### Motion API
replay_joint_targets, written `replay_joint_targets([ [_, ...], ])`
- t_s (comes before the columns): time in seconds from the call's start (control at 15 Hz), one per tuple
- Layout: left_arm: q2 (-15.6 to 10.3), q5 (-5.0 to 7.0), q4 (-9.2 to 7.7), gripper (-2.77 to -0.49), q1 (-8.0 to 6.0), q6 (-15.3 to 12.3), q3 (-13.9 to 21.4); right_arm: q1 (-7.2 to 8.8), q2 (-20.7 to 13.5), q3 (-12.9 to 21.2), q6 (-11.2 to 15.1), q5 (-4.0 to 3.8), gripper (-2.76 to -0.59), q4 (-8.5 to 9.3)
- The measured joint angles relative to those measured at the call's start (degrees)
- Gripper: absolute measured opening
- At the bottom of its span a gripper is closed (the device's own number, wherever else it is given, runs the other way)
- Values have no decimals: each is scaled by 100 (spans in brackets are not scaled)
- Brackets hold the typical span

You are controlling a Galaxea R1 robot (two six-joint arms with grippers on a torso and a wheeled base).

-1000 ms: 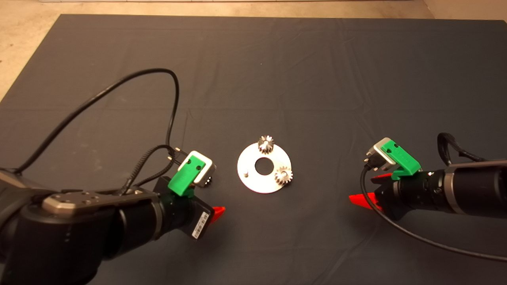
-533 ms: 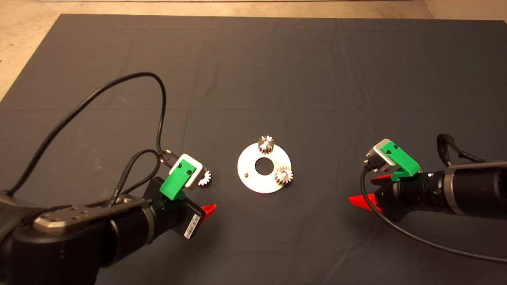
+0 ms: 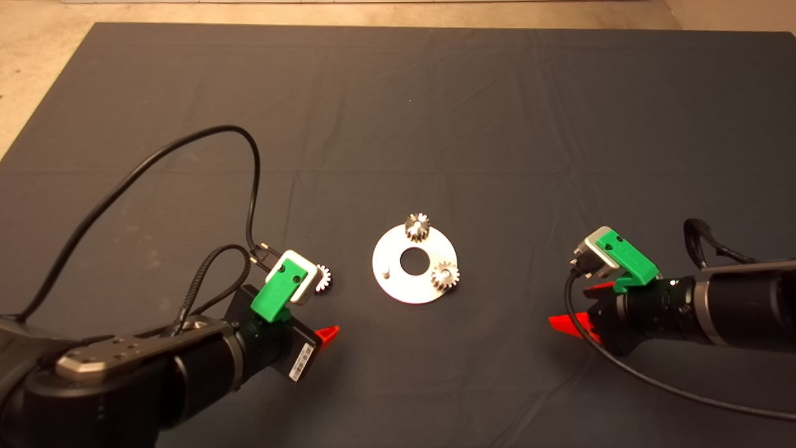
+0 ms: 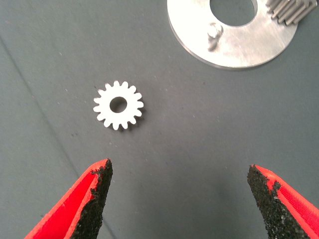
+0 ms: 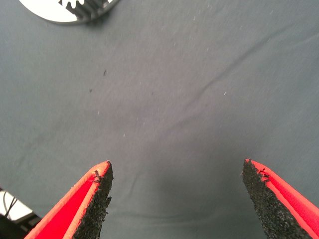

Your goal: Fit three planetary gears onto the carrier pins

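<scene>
Silvery toothed gear lies flat before wide-open left gripper; right gripper open.

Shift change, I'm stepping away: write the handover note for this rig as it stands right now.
Left gripper: open, empty, low over the mat beside the loose gear, which lies flat on the mat left of the carrier disc.
Right gripper: open, empty, over bare mat right of the disc.
Done: two gears seated on pins, the far gear and the right gear.
Left: one bare pin on the disc's left side. Pick up the loose gear and set it on that pin.
</scene>
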Motion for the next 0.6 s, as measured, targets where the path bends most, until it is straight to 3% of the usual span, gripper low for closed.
replay_joint_targets([
  [0.07,0,-1,11,-134,5,1,0,2,0,0,0,-36,-144,26],
  [0.27,0,1,11,-134,5,4,-4,0,0,2,0,-278,-144,193],
  [0.6,0,-2,11,-134,5,30,-264,-60,0,9,0,-283,-144,218],
])
